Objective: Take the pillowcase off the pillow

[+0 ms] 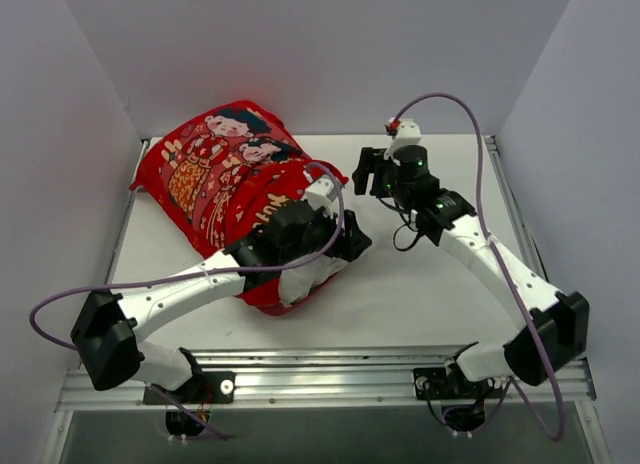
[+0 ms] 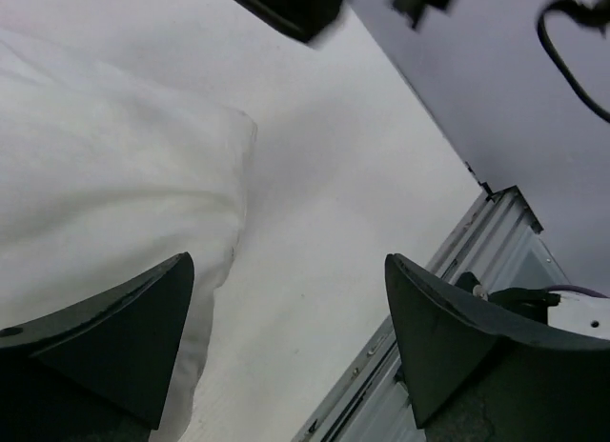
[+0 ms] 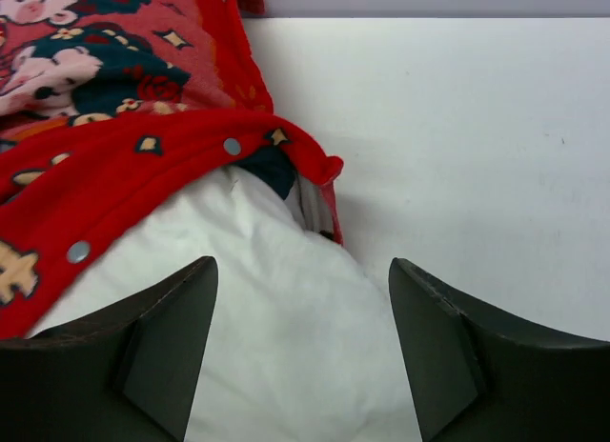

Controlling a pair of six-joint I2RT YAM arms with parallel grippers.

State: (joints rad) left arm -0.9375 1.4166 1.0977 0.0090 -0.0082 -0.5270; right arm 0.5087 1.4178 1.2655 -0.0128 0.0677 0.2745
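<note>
**White pillow bulges from red printed case**

The thin red pillowcase [image 1: 215,179], printed with two cartoon children and gold motifs, lies rumpled at the desk's [image 1: 430,284] left rear. From its open end, edged with metal snap studs [image 3: 232,146], a plump white corner of the pillow [image 3: 267,309] pushes out (the rest is hidden inside). The left gripper [image 2: 288,271] is over that corner with its fingers apart, holding nothing. The right gripper [image 3: 303,266], likewise spread and empty, faces the opening. The desk is smooth and white, with an aluminium rail [image 1: 330,379] along its near edge and pale grey walls [image 1: 300,44] around it.

It was a robotics lab cell: a white surface [image 1: 420,294] boxed in by plain grey panel walls [image 1: 330,54], two white-and-black robot arms [image 1: 190,284] [image 1: 500,274] bolted to a ribbed aluminium rail [image 1: 330,379].
</note>
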